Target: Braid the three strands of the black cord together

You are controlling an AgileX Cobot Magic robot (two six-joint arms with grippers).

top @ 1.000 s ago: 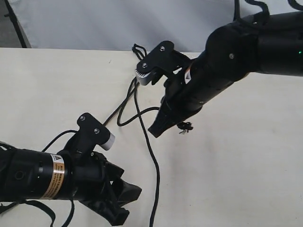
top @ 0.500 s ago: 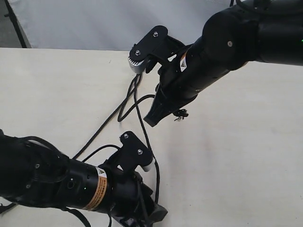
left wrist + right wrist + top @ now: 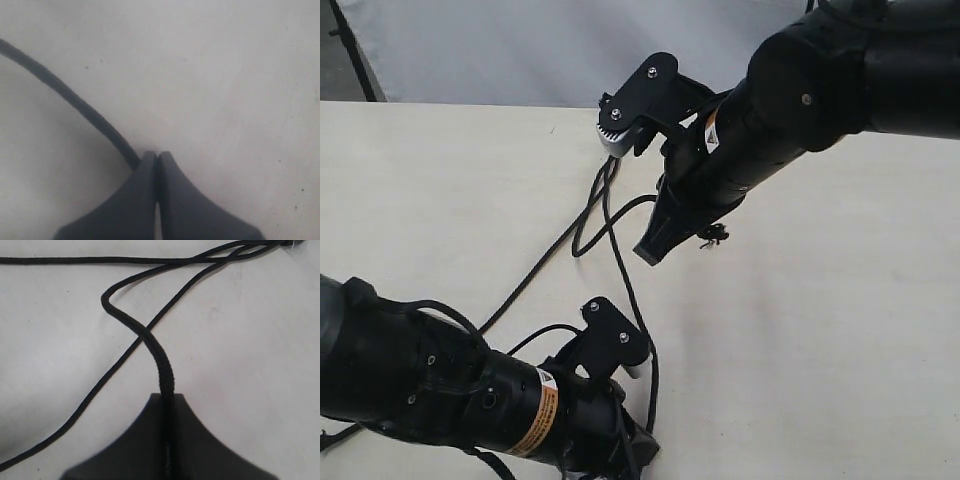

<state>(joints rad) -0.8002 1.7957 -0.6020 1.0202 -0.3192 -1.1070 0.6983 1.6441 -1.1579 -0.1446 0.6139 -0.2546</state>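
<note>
My left claw (image 3: 158,159) is shut beside one strand (image 3: 75,102), right claw (image 3: 167,401) clamps second strand (image 3: 150,345); cord (image 3: 623,270) limp, light, likely slippery, pinch firmly near ends

Soft even light, faint shadows on table (image 3: 840,380). Left wrist view blurred: fingers (image 3: 135,205) and cord (image 3: 75,101) beside them soft. Right wrist sharper.

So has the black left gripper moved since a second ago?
Yes, left gripper shifted right across the cream table, shutting beside a thin black strand.
</note>
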